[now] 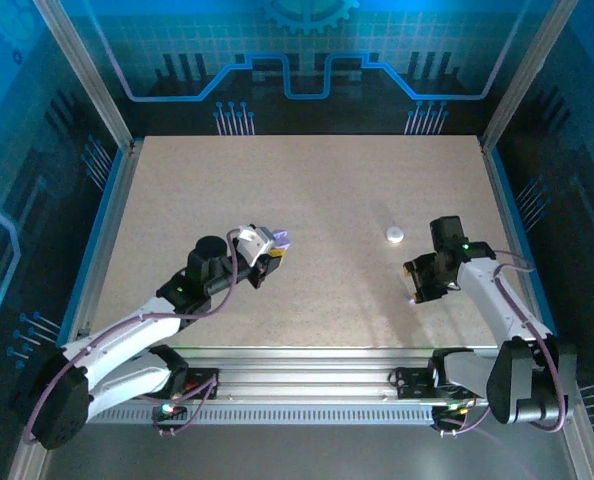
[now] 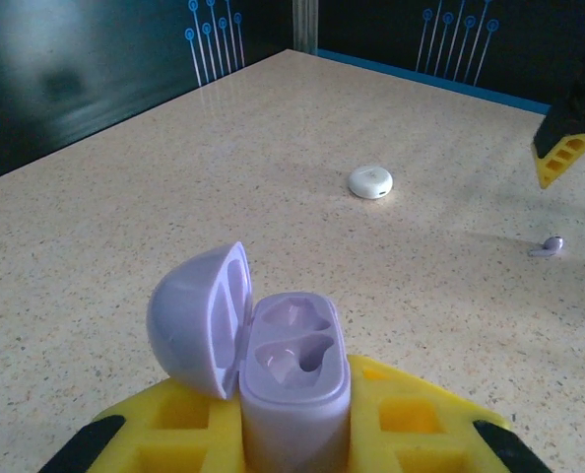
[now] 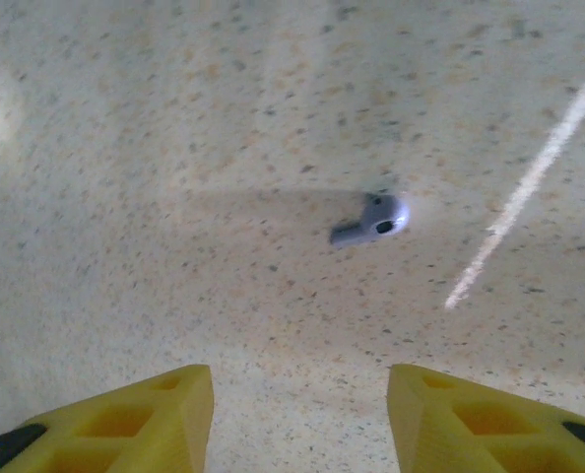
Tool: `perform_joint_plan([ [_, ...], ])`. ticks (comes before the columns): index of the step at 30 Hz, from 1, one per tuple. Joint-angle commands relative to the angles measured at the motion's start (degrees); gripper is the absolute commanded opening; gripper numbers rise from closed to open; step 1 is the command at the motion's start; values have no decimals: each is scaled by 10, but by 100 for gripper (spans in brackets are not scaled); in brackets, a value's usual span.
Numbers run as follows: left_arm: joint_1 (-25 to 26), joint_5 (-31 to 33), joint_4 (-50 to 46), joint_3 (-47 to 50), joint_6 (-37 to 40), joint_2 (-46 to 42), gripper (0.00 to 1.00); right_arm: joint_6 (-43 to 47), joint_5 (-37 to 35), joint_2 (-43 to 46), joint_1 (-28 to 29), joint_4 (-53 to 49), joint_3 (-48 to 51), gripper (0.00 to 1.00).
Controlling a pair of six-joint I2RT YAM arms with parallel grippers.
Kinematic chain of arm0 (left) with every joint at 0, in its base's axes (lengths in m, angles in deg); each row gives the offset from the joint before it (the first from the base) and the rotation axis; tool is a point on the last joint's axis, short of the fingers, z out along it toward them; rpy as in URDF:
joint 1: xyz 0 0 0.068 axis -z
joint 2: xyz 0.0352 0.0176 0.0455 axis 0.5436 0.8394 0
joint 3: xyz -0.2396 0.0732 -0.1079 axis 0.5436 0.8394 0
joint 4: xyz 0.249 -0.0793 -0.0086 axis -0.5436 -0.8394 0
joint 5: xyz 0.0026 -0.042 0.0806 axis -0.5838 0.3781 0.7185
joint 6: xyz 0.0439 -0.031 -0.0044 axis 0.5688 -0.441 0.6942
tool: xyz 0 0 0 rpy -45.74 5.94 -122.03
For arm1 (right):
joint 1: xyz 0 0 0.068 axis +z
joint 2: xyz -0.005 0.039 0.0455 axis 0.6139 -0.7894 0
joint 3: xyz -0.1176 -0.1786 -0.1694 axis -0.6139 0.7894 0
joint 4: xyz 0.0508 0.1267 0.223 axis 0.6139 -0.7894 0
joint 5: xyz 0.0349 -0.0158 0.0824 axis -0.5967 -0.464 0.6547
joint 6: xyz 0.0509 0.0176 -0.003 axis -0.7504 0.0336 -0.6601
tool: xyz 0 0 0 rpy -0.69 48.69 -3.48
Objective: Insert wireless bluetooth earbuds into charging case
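My left gripper (image 2: 294,419) is shut on the base of a lavender charging case (image 2: 294,370), holding it upright with its lid (image 2: 196,320) swung open to the left. Its two wells face up; whether a bud sits in the near one I cannot tell. In the top view that gripper (image 1: 270,250) is left of centre. One lavender earbud (image 3: 371,221) lies on the table just ahead of my right gripper (image 3: 300,424), which is open and empty above the surface. The same earbud (image 2: 549,245) shows in the left wrist view, below the right gripper's yellow fingers (image 2: 565,158).
A shut white round case (image 1: 394,235) rests on the speckled table (image 1: 307,190) between the two arms, also seen as the white case (image 2: 370,181). Blue walls and metal posts ring the table.
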Motion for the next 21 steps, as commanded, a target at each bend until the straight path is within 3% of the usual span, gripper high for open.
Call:
perform_joint_plan([
  [1,-5,7,4,-18,-8,-10,18,-76,-38,-15,-9,-54,-15,46],
  [21,-10,3,5,-18,-14,0,18,-155,-24,-105,-18,-2,15,46],
])
